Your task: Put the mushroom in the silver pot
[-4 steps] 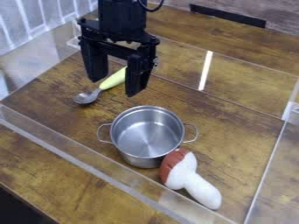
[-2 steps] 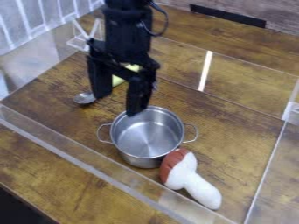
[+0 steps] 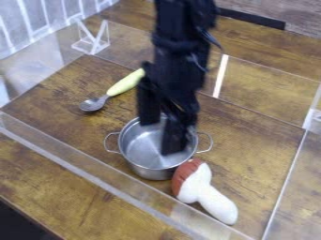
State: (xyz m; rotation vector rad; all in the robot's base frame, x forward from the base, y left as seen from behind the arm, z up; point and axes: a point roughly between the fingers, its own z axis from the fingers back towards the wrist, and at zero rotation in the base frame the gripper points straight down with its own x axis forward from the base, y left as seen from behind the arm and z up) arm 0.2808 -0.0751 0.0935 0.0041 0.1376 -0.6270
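Observation:
The mushroom lies on its side on the wooden table, reddish-brown cap toward the silver pot, white stem pointing to the front right. The silver pot stands upright just left of it, cap almost touching its rim. My gripper hangs over the pot, open, its two black fingers pointing down with nothing between them. One fingertip reaches down over the pot's right side, close to the mushroom's cap. The arm hides part of the pot's inside.
A grey metal spoon with a slim yellow-green handle lies at the back left. Clear acrylic walls ring the work area, with a small clear stand at the far left.
My gripper has travelled from the back left, beside the spoon, forward and to the right until it hangs over the pot. It stayed open. The mushroom and pot have not moved.

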